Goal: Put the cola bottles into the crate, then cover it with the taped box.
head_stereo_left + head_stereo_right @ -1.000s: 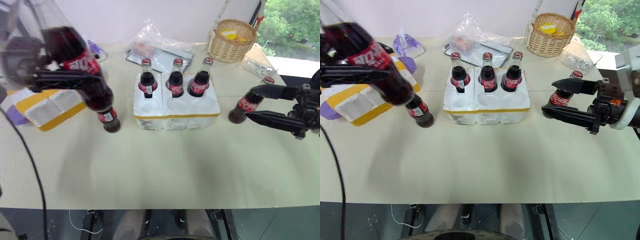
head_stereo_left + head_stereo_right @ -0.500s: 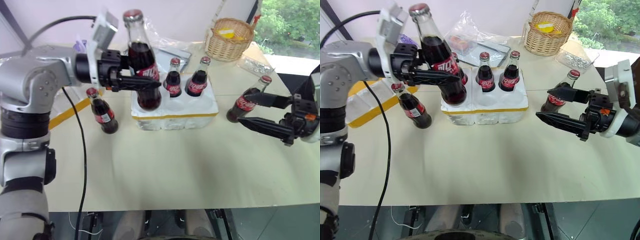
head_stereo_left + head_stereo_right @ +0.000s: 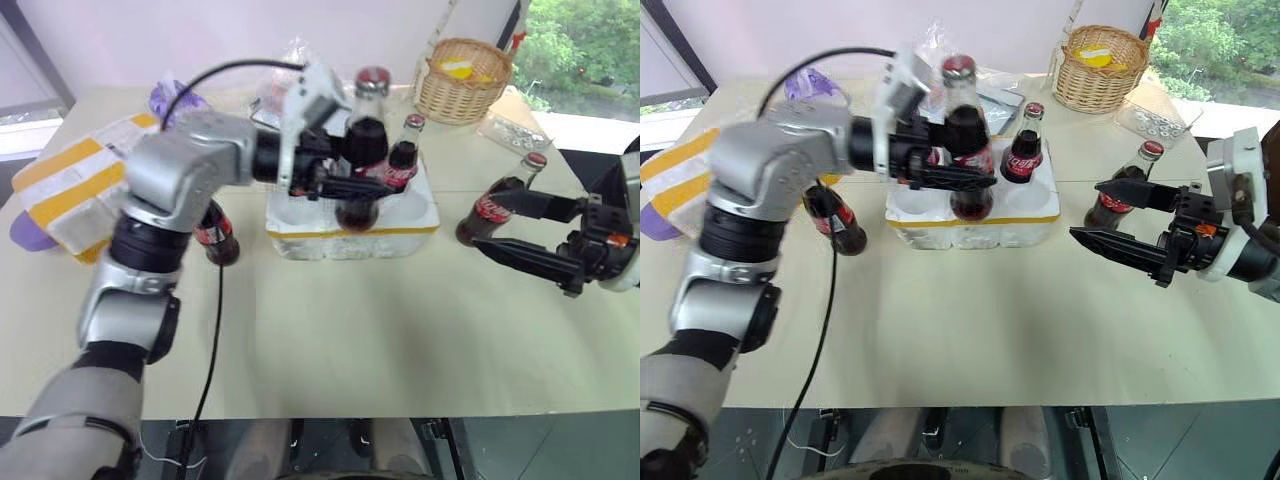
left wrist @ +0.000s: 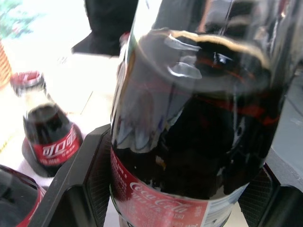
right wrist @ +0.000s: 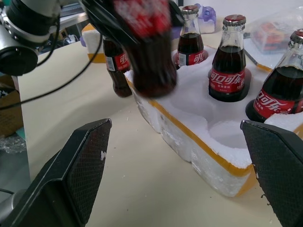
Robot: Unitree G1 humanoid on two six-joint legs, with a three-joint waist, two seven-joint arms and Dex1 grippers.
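A: Left eye view first. Pinching a cola bottle [image 3: 362, 150] by the body with the left gripper [image 3: 365, 178], cap up, just above the crate [image 3: 350, 238].

B: Why upright like that?

A: Probably to drop the base straight into a round hole. Hangs over the front row, where the empty hole [image 5: 227, 133] sits open.

B: And the back row?

A: Filled already: three seated bottles [image 5: 232, 61] in the right wrist view, each neck clear of the foam. Leaves the front row to fill, by the look of it.

B: Right side?

A: Spread wide on the right gripper [image 3: 495, 222], fingers level and aimed toward the crate. Gripping nothing. Waits near a standing bottle [image 3: 492, 207], likely lined up for that one; hard to tell whether the fingers flank it or sit just in front.

B: Anything else loose?

A: One more bottle [image 3: 218, 238] on the table [image 3: 400, 340], beside the crate's left end, partly behind the left arm.

B: And the cover?

A: Parked well off on the left: taped box [image 3: 70, 190], lying flat, kept clear until the bottles are in.
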